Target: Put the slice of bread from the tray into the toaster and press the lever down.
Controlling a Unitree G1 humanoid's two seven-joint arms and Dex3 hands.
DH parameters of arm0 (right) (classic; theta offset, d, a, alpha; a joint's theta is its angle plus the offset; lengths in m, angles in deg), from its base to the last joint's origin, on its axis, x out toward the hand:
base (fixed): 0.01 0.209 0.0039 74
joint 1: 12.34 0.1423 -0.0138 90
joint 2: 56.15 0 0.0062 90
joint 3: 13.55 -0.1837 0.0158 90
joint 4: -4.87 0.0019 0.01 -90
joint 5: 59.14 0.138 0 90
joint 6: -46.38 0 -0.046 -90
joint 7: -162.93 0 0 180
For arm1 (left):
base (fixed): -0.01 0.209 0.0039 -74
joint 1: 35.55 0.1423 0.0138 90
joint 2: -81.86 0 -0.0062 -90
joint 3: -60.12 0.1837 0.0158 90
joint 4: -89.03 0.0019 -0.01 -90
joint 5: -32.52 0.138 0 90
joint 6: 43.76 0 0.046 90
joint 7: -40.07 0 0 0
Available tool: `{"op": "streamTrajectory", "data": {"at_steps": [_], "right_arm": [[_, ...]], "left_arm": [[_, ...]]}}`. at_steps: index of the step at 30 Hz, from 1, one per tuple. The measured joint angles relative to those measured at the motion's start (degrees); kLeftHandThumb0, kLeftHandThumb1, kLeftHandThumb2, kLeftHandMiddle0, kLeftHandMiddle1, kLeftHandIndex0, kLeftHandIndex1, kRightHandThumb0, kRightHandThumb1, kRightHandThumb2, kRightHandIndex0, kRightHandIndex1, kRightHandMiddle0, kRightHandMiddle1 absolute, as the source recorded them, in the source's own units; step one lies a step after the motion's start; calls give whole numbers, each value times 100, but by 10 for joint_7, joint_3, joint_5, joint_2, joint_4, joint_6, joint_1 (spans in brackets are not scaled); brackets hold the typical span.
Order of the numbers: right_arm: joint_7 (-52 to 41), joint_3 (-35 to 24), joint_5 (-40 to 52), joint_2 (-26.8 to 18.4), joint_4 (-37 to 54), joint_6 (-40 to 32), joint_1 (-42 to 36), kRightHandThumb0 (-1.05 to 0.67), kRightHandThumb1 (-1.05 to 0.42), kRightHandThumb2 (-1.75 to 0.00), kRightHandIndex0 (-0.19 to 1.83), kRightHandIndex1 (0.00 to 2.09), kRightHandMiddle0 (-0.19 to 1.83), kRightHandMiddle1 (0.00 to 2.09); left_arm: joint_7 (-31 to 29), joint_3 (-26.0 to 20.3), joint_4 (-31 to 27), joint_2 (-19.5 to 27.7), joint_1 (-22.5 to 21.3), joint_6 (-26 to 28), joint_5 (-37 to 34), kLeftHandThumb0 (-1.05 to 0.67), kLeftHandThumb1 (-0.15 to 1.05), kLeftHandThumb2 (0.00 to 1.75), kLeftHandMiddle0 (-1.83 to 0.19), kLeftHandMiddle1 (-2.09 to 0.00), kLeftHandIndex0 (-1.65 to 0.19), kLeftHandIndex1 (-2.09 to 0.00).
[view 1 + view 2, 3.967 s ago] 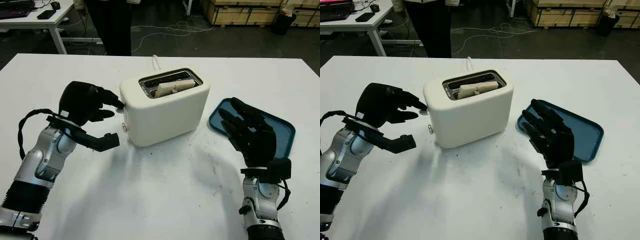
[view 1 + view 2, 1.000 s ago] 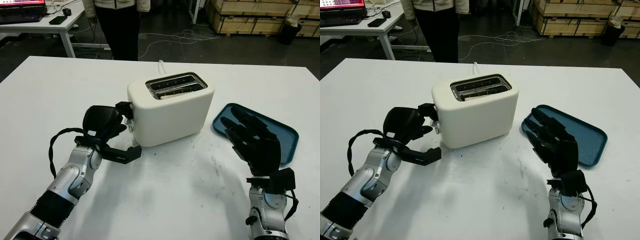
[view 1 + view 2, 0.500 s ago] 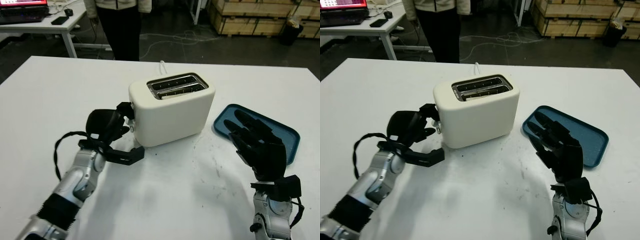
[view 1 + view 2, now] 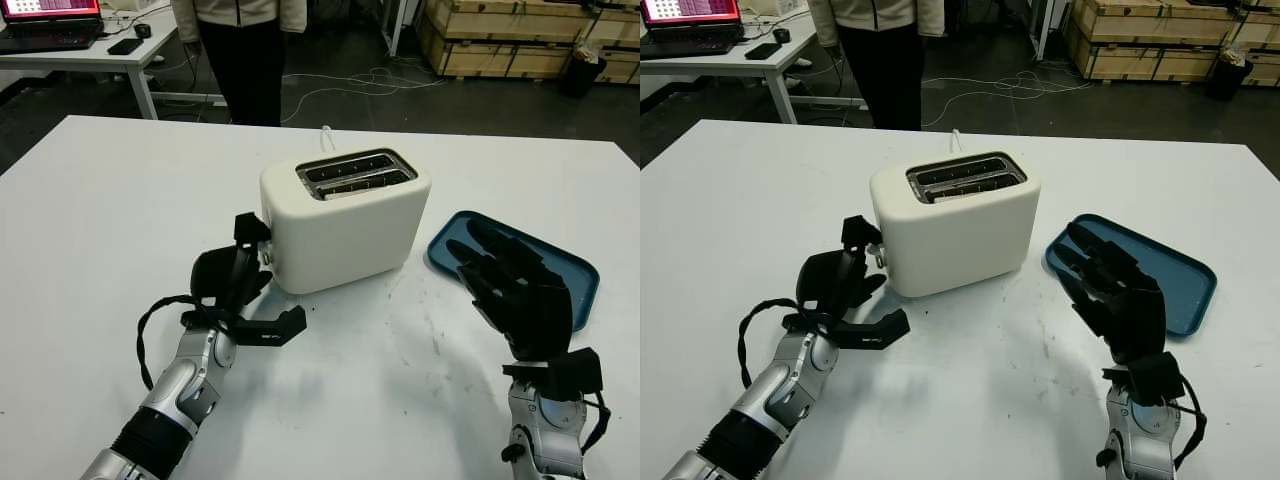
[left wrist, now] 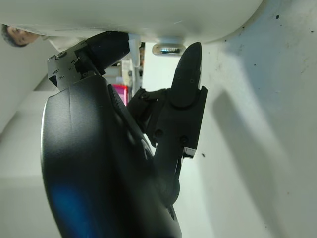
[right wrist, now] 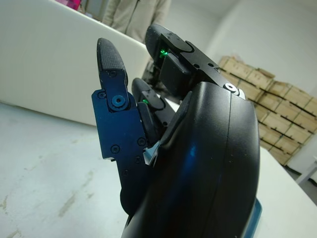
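Observation:
The white toaster stands mid-table with its cord running off the back. The bread slice sits low in the front slot, only its pale top edge showing. My left hand is at the toaster's left end, its fingers against the lever and its thumb stretched along the table below. It grasps nothing. The blue tray lies to the right of the toaster. My right hand is open, raised over the tray's near edge.
A person in dark trousers stands beyond the table's far edge. A desk with a laptop is at the back left and wooden crates at the back right. The white tabletop in front of the toaster is bare.
Four seconds ago the bread stood up out of the slot; now it sits low. Over the last second my left hand has sunk lower at the toaster's end. My right hand has barely moved.

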Motion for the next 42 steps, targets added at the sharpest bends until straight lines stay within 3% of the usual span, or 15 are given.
{"op": "streamTrajectory", "data": {"at_steps": [1, 3, 4, 8, 13, 17, 20, 21, 22, 23, 26, 33, 42], "right_arm": [[0, 0, 0, 0, -2, 0, 2, -44, -92, -11, 78, 0, 72, 0], [0, 0, 0, 0, -4, 0, 5, -44, -92, -11, 78, 0, 73, 0], [0, 0, 0, 0, -5, 0, 6, -44, -92, -11, 78, 0, 73, 0], [0, 0, 0, 0, -10, 0, 7, -45, -92, -11, 79, 0, 73, 0], [0, 0, 0, 0, -10, 0, 7, -44, -92, -11, 79, 1, 73, 0], [0, 0, 0, 0, -10, 0, 7, -45, -92, -11, 80, 0, 74, 0], [0, 0, 0, 1, -10, 0, 7, -46, -92, -11, 80, 1, 74, 1], [0, 0, 0, 1, -10, 0, 7, -47, -92, -10, 81, 1, 75, 1], [0, 0, 0, 1, -10, 0, 7, -48, -92, -10, 81, 1, 75, 1], [0, 0, 0, 1, -10, 0, 7, -48, -92, -10, 81, 1, 76, 1], [0, 0, 0, 1, -10, 0, 6, -49, -92, -10, 81, 1, 76, 1], [0, 0, 0, 1, -10, 0, 6, -48, -92, -9, 80, 0, 75, 0], [0, 1, 0, 1, -10, 0, 7, -46, -92, -11, 80, 0, 75, 0]], "left_arm": [[0, 0, -1, 0, 0, 0, 0, -22, 92, 15, -81, -141, -100, -77], [0, 0, -2, 0, 0, 0, 0, -23, 92, 14, -77, -156, -90, -110], [0, 0, -2, 0, 1, 0, 1, -24, 92, 14, -77, -157, -86, -117], [0, 0, -2, 1, 1, 0, 1, -24, 92, 14, -82, -146, -88, -110], [0, 0, -3, 3, 1, 0, 0, -23, 92, 12, -83, -154, -90, -114], [0, 0, -9, 8, 0, -1, 0, -22, 92, 9, -85, -144, -90, -103], [-2, 0, -34, 15, 10, 2, -16, -22, 92, 12, -86, -155, -87, -115], [-5, -1, -47, 16, 14, 11, -19, -22, 92, 15, -85, -147, -86, -109], [-8, -1, -55, 16, 15, 24, -21, -19, 92, 17, -80, -123, -80, -88], [-14, -1, -61, 16, 15, 37, -20, -16, 92, 15, -90, -83, -88, -55], [-31, 0, -69, 15, 12, 69, -20, -14, 92, 12, -110, -44, -107, -18], [-76, 11, -104, 15, 9, 127, -10, -14, 92, 13, -116, -42, -117, -12], [-112, 20, -122, 22, -1, 160, -9, -17, 92, 14, -118, -47, -123, -11]]}}
